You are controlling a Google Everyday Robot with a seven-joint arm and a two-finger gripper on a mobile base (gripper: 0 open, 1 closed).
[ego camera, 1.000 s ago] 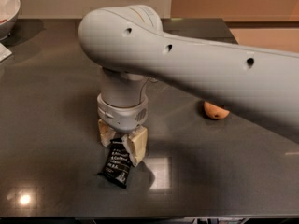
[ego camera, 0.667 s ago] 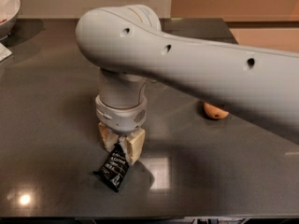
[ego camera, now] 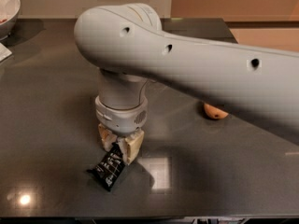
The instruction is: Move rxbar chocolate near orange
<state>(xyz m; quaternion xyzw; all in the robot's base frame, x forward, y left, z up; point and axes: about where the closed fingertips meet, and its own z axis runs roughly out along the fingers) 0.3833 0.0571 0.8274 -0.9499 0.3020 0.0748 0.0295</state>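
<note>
Evidently a light, thin item: we note the rxbar chocolate (ego camera: 108, 166) as a flat black wrapper, probably slick and bendy at its crimped ends. The gripper (ego camera: 120, 146) sits low over the dark table (ego camera: 46, 125), jaws pinched nearly closed on the bar's upper end, the rest hanging tilted below. The orange (ego camera: 215, 111) lies well apart, half under the arm (ego camera: 210, 73). We judge an end pinch may slip; mid-bar looks firmer.

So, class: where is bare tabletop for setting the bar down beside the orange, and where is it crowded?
Bare: the table between the orange and the near edge, right of the gripper holding the rxbar chocolate. Crowded: above the orange, where the arm overhangs.
</note>
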